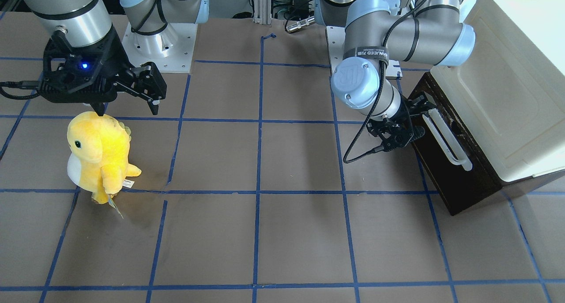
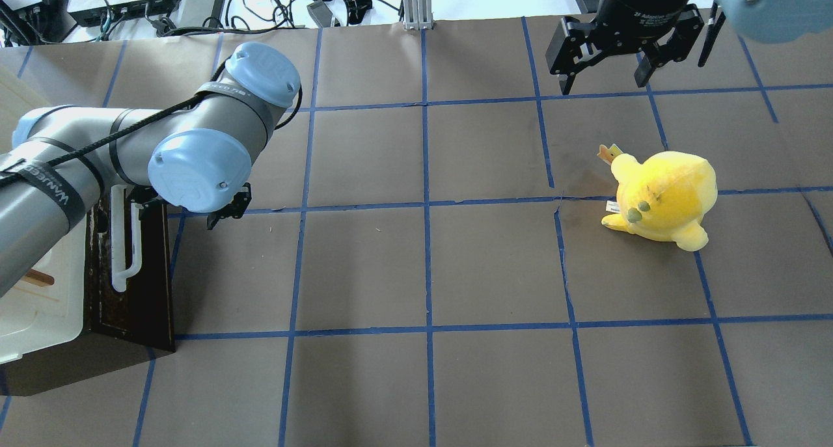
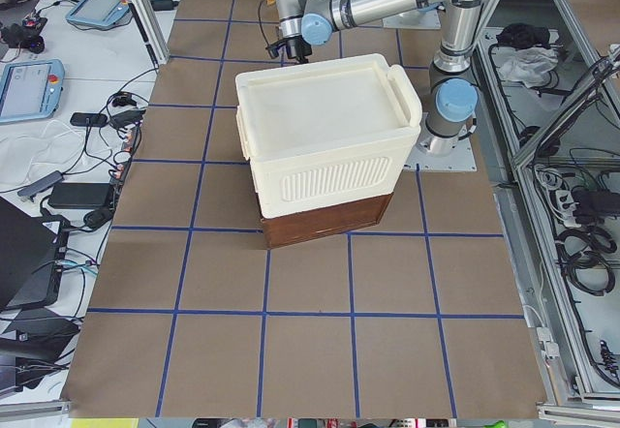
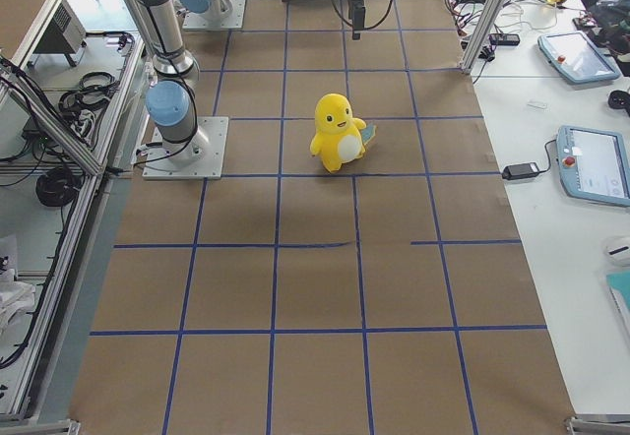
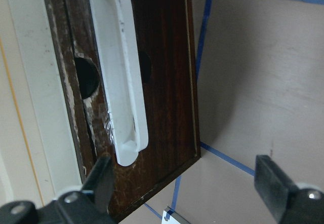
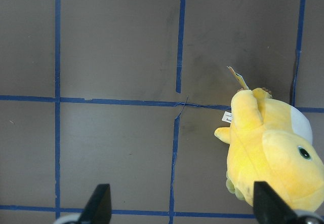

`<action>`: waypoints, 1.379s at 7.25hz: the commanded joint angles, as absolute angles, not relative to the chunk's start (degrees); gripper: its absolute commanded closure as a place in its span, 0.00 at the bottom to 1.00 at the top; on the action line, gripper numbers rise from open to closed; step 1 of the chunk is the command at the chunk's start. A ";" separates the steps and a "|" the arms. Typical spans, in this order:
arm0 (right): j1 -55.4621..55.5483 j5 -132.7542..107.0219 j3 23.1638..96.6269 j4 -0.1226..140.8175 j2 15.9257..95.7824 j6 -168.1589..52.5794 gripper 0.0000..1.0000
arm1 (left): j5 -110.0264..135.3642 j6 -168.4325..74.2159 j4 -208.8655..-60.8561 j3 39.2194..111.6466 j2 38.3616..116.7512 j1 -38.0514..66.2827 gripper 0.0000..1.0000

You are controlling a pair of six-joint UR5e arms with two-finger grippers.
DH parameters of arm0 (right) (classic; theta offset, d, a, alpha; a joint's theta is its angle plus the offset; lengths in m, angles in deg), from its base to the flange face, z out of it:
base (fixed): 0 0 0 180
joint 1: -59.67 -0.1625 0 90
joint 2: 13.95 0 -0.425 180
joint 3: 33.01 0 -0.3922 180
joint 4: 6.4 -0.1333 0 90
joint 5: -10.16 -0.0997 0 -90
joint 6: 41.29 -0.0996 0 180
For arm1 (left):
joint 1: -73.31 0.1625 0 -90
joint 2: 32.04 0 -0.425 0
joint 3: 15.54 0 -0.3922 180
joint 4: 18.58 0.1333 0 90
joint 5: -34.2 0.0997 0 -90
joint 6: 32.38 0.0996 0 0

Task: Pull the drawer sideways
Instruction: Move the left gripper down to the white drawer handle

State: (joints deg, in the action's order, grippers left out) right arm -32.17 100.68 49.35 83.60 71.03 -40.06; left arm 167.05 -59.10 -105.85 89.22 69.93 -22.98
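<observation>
The dark brown drawer [image 1: 446, 170] sits under a cream cabinet at the table end on my left, its long white bar handle [image 1: 446, 137] facing the table. The drawer also shows in the overhead view [image 2: 140, 271] and the left wrist view [image 5: 162, 72], where the handle [image 5: 121, 82] runs up the wood. My left gripper [image 1: 419, 117] is open beside the handle's robot-side end. In the wrist view [image 5: 187, 183] the handle's tip lies just inside one finger [image 5: 101, 181], with no grip. My right gripper [image 1: 126, 106] is open and empty above the table.
The cream cabinet [image 1: 507, 95] sits on top of the drawer and covers only part of the table's left side [image 3: 320, 147]. A yellow plush toy [image 1: 99, 155] stands near my right gripper [image 2: 604, 76], and shows in the right wrist view [image 6: 273, 158]. Blue tape lines grid the brown table.
</observation>
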 commanded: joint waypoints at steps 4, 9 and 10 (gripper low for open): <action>-32.17 100.68 49.34 83.60 71.04 -40.06 0.00 | 185.78 -60.15 -108.91 89.41 79.83 -23.02 0.06; -32.17 100.68 49.34 83.60 71.04 -40.06 0.00 | 188.89 -62.26 -114.20 90.37 81.87 -22.75 0.00; -32.17 100.68 49.34 83.60 71.04 -40.06 0.00 | 188.80 -62.96 -114.73 90.63 82.22 -22.58 0.00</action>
State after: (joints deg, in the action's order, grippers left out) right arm -32.17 100.68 49.34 83.60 71.04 -40.06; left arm 188.80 -62.17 -114.13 90.33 81.76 -22.78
